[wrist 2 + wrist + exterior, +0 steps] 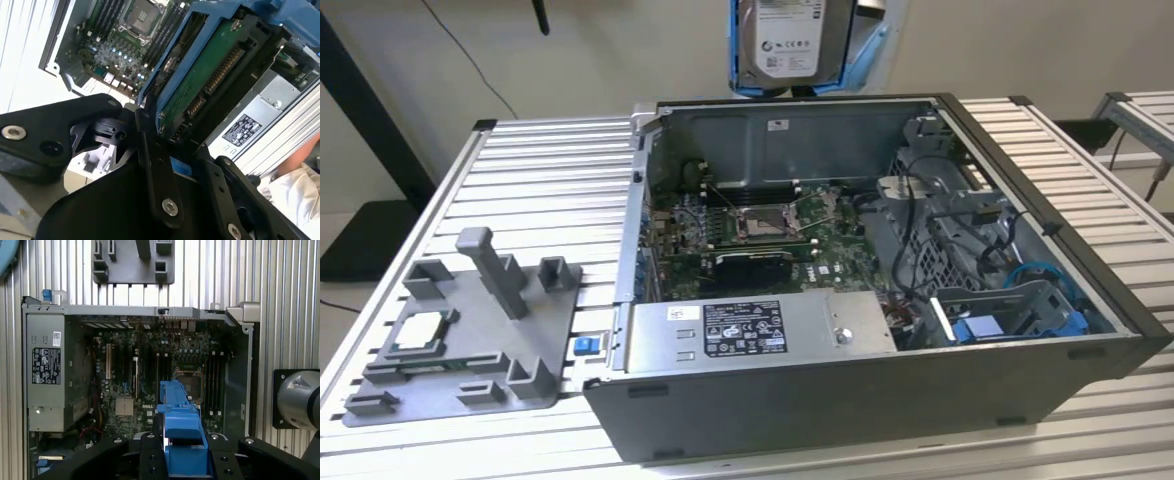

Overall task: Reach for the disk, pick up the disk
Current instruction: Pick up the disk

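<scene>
The gripper (167,145) clamps the disk (787,45) high above the open computer case (854,400). A grey fixture (467,340) sits on the table (534,170) beside it.

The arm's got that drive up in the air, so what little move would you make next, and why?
Probably a slow, level carry away from the open grey computer case. The black fingers are clamped on the silver-grey hard drive in its blue plastic carrier, which hangs above the case's exposed green motherboard, so a slip there could damage it.
</scene>
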